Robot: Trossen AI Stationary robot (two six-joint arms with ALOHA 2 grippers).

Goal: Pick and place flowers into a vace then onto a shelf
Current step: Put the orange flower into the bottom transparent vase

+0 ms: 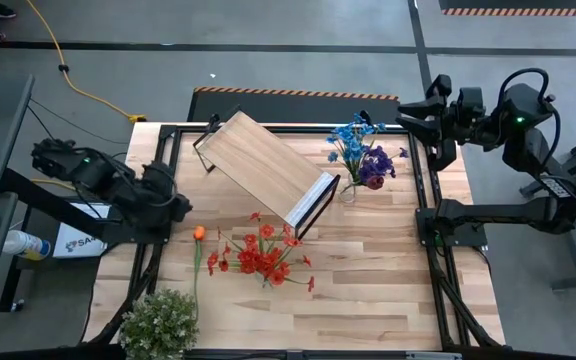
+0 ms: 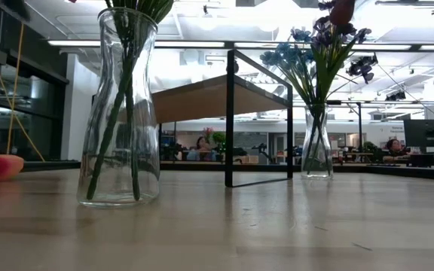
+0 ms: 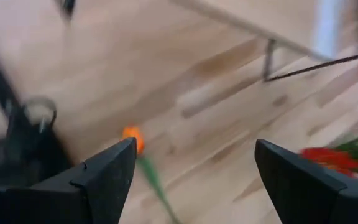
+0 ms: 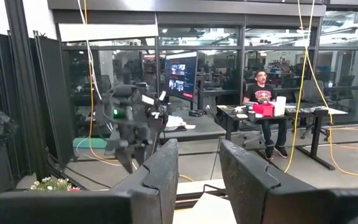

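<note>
Left edge of the table: the left gripper (image 1: 180, 205) hovers above the tabletop (image 1: 368, 280) with its fingers spread wide and nothing between them; its wrist view looks down on the orange flower (image 3: 132, 138), which lies loose on the wood. Near left corner: a bushy pale plant (image 1: 160, 322), not part of the task. Centre, near side: a vase of red flowers (image 1: 263, 255) stands on the table, seen in the low view as a clear glass vase (image 2: 120, 113) holding green stems. Centre, far side: the shelf (image 1: 263, 165) sits at an angle, bare on top. Right of the shelf's near end: a second vase (image 2: 316, 143) holds the blue and purple flowers (image 1: 360, 150), just beside the shelf bracket. Far right: the right gripper (image 1: 438, 118) waits off the table's far edge, raised and level, its fingers parted a little and empty.

Risks, as judged: the thin orange stem lies flat, so a closing grasp may slip off or pinch the wood. The tall, narrow vases may tip if a descending arm brushes the blooms. The second vase's closeness to the bracket leaves little room for a lift.
</note>
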